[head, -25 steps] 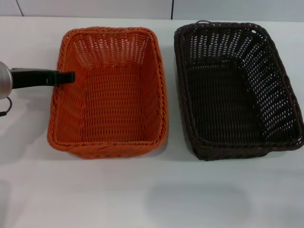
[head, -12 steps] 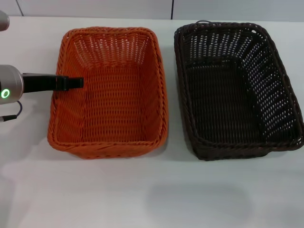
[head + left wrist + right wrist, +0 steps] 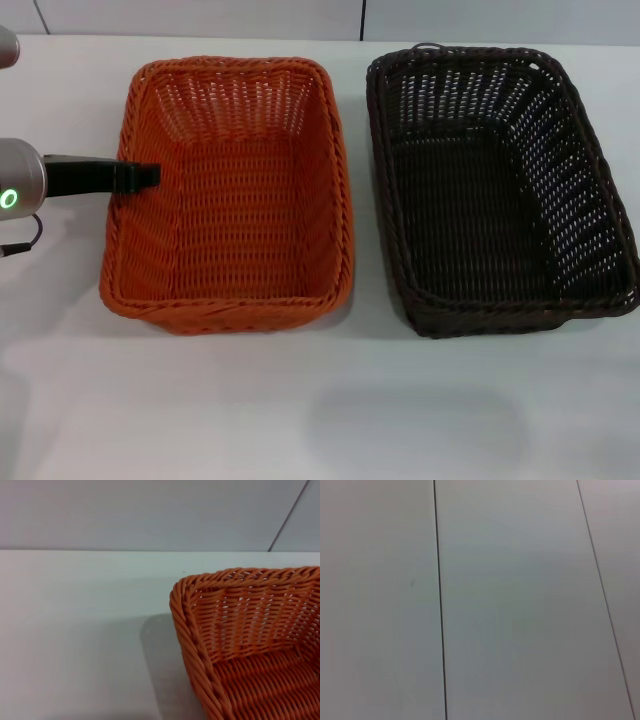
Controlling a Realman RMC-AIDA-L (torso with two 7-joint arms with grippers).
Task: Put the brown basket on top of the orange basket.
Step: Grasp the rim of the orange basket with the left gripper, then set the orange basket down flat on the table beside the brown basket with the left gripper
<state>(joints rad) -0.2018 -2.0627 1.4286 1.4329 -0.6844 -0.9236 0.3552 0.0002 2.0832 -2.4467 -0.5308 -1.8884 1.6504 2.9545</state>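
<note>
Now your left pincer (image 3: 140,176) reaches across the left rim of the orange basket (image 3: 235,200), tip over its inside wall; whether it is clenched or released you cannot tell; the brown basket (image 3: 500,190) sits just beside it on the white surface (image 3: 320,400), to its right; the right pincer is out of sight.

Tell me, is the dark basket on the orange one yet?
Not yet. The dark brown woven wicker basket sits on the white table beside the bright orange woven wicker basket. The left claw is at the orange basket's rim. Lifting and stacking remain.
</note>
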